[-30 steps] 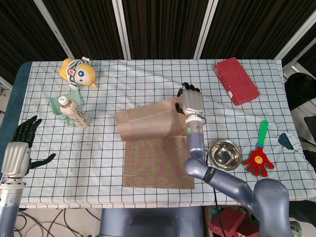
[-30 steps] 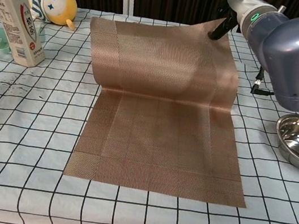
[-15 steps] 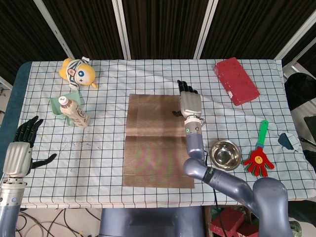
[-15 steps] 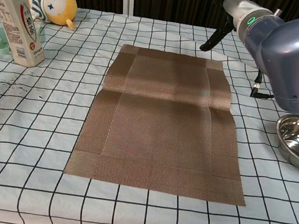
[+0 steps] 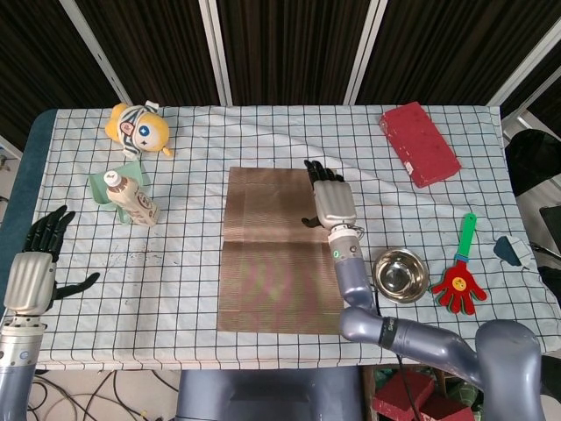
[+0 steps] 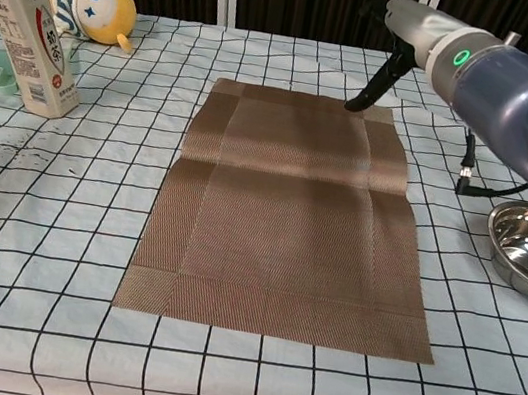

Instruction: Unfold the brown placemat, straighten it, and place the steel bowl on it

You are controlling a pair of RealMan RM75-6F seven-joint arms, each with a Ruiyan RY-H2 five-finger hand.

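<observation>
**A staged robot test bench, not a home**

The setting reads as a lab or robotics workroom. A table (image 5: 263,132) under a white checked cloth stands against dark corrugated panels (image 5: 289,44) framed by pale metal struts. Loose cables (image 5: 114,386) trail on the floor at the near left edge. The props form an unrelated mix: a plush toy (image 5: 138,129) and a drink bottle (image 5: 131,199) far left, a red block (image 5: 419,143) far right, a plastic hand clapper (image 5: 461,279) at the right.
</observation>
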